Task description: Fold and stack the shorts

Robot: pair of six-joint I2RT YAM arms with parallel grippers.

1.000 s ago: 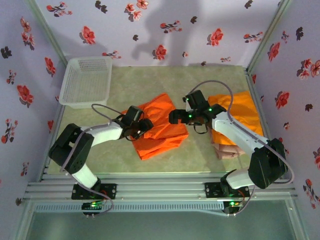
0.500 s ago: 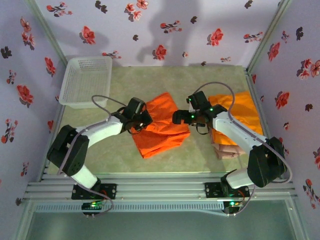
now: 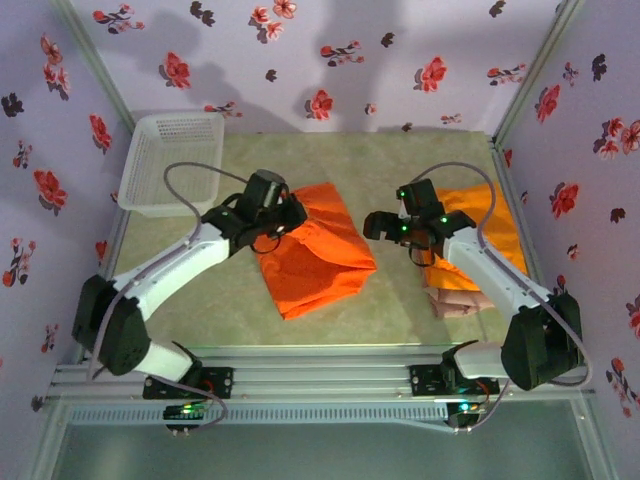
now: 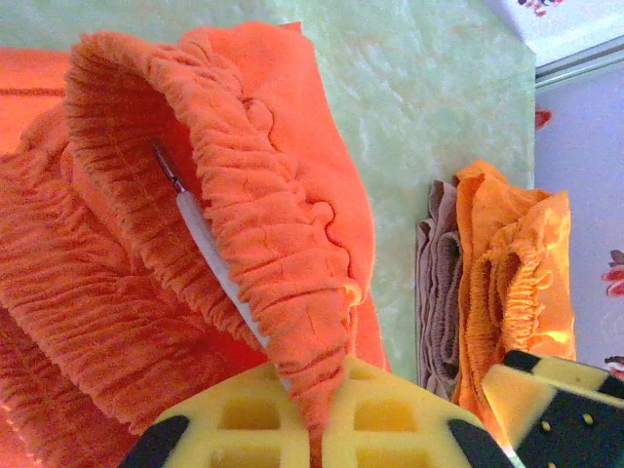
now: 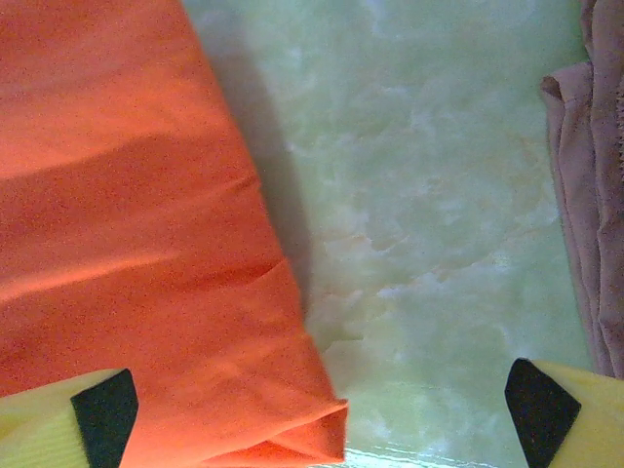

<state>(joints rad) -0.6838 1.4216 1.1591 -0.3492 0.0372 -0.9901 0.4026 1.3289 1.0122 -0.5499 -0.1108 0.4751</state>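
Observation:
Bright orange shorts (image 3: pixel 318 255) lie crumpled in the middle of the table. My left gripper (image 3: pixel 287 214) is shut on their gathered waistband (image 4: pixel 292 322) at the back left corner, the fabric pinched between the yellow pads (image 4: pixel 244 424). A white drawstring (image 4: pixel 210 255) runs along the waistband. My right gripper (image 3: pixel 383 226) hangs open just right of these shorts, nothing between its fingertips (image 5: pixel 102 414); below it are the shorts' edge (image 5: pixel 136 244) and bare table. At the right, a second pair of orange shorts (image 3: pixel 487 232) rests folded on the pink-beige shorts (image 3: pixel 455 300).
A white mesh basket (image 3: pixel 170 165) stands at the back left corner. Flowered walls close in the table on three sides. Green tabletop (image 3: pixel 220 300) lies bare in front of the middle shorts and between them and the stack.
My left gripper closed on the waistband and moved toward the back, pulling that corner with it. My right gripper drew off to the right, away from the middle shorts.

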